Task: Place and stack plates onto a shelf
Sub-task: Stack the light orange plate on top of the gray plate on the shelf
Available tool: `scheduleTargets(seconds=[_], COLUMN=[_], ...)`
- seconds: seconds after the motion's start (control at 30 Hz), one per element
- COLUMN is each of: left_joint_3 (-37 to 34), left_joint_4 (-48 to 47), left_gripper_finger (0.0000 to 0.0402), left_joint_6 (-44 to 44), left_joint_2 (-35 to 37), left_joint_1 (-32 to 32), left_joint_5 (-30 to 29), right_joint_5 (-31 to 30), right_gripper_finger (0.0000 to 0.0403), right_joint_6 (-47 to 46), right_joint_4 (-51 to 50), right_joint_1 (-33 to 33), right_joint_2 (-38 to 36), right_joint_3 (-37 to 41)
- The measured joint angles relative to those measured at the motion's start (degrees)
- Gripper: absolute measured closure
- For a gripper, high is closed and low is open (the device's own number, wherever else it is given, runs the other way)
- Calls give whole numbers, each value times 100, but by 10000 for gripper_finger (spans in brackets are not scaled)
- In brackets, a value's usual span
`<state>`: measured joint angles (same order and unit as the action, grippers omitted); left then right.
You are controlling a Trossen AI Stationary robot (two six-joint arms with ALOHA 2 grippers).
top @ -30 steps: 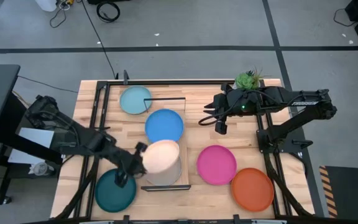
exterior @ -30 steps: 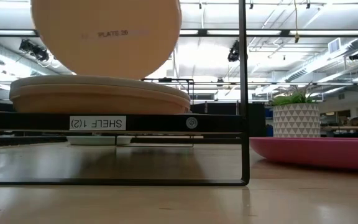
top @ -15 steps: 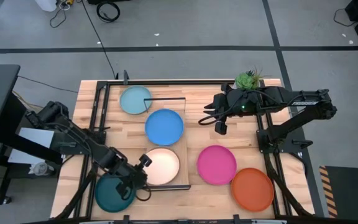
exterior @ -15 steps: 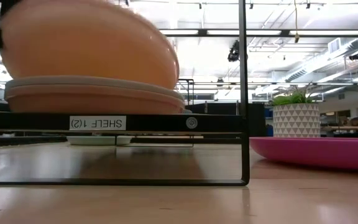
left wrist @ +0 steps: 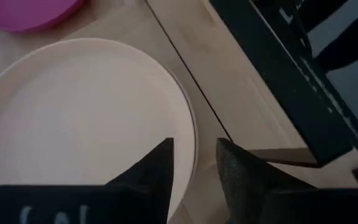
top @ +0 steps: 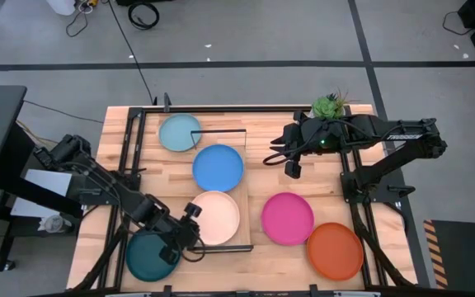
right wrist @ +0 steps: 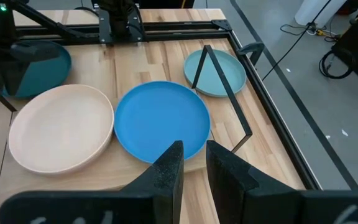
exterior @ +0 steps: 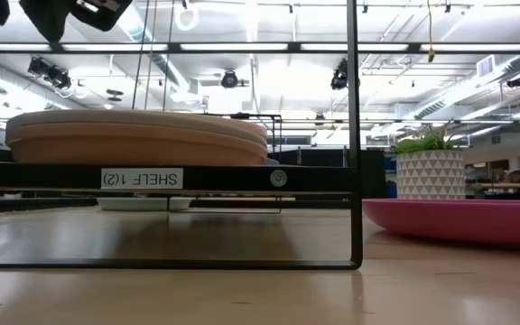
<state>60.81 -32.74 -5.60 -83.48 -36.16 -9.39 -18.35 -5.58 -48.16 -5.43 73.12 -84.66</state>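
A: Where does the peach plate lie?
B: Flat atop the stack on the shelf, near end; the blue plate lies behind it.

A: And the left gripper?
B: At the plate's rim beside the dark teal plate, fingers parted, holding nothing. The right gripper waits by the potted plant, fingers narrowly apart, empty.

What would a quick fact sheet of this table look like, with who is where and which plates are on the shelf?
Left claw: fingers slightly parted, holding nothing, at the rim of the peach plate
Right claw: waiting above the table, beside the potted plant
Shelf: a stack of plates with the peach one on top, and the blue plate behind the stack
Beside the shelf's far end: light blue plate
On the tabletop: magenta plate, orange plate, dark teal plate
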Motion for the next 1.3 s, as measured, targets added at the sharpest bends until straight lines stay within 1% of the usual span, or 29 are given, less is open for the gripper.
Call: scheduleTargets(seconds=[0.17, 0.3, 0.43, 0.53, 0.63, 0.73, 0.83, 0.93, 1.17, 1.3], left_joint_3=[-63, -483, -1010, -1303, -1569, -1819, -2032, -2121, -2124, -2128], left_joint_4=[139, 241, 501, 547, 535, 653, 1007, 1349, 1476, 1566], left_gripper_finger=[283, 298, 315, 327, 335, 339, 340, 340, 340, 340], left_joint_6=[-291, -667, -1195, -1642, -2020, -2404, -2617, -2687, -2646, -2422], left_joint_2=[232, 569, 1093, 1375, 1487, 1484, 1480, 1478, 1235, 1033], left_joint_1=[39, 36, 37, 57, 147, 379, 688, 993, 1559, 1730], left_joint_5=[-77, -382, -914, -1379, -1751, -2042, -2050, -2090, -2065, -1792], right_joint_5=[0, -8, 14, 123, 200, 288, 357, 363, 317, 316], right_gripper_finger=[328, 328, 328, 328, 328, 328, 328, 328, 328, 328], right_joint_6=[16, 168, 207, 63, -79, -204, -327, -366, -385, -345], right_joint_4=[0, 30, 57, 142, 438, 779, 1018, 1019, 1192, 1356], right_joint_1=[0, 5, 67, 74, 63, 20, -49, -103, -125, -125], right_joint_2=[0, 18, 80, 97, 103, 104, 103, 103, 103, 103], right_joint_3=[0, 37, 241, 452, 682, 875, 969, 992, 992, 992])
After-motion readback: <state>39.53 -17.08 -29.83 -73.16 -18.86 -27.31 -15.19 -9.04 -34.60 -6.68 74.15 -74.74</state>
